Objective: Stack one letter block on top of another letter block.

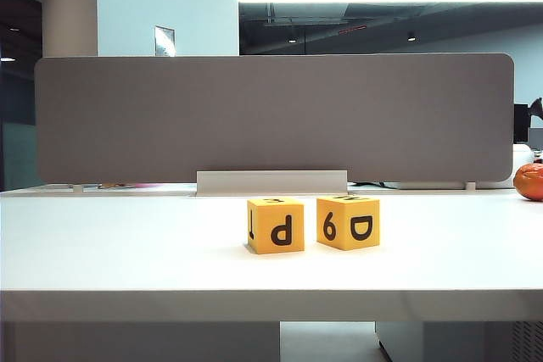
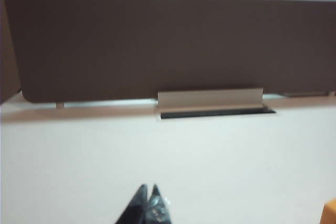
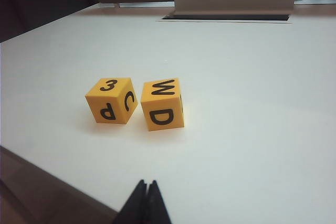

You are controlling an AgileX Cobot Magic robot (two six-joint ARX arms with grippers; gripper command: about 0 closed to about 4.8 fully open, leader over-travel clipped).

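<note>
Beside the D block [image 3: 162,104], the P block [image 3: 111,100] sat ungrasped; I noted left gripper [image 2: 148,190] and right gripper [image 3: 147,183] both closed, short of the blocks. Next, I judged: open 1, approach.

Only the fingertips of the robot show. The left gripper [image 2: 148,192] appears in the left wrist view as two black, tapering, wedge-shaped fingers pressed together into a narrow point, with small pale glints, perhaps screws or fittings, at about four o'clock from the tip; the picture is blurred. The right gripper [image 3: 146,184] appears in the right wrist view as a matching pair of plain matte black pointed fingers, meeting along a thin dark seam. No arm shows in the exterior view.
</note>
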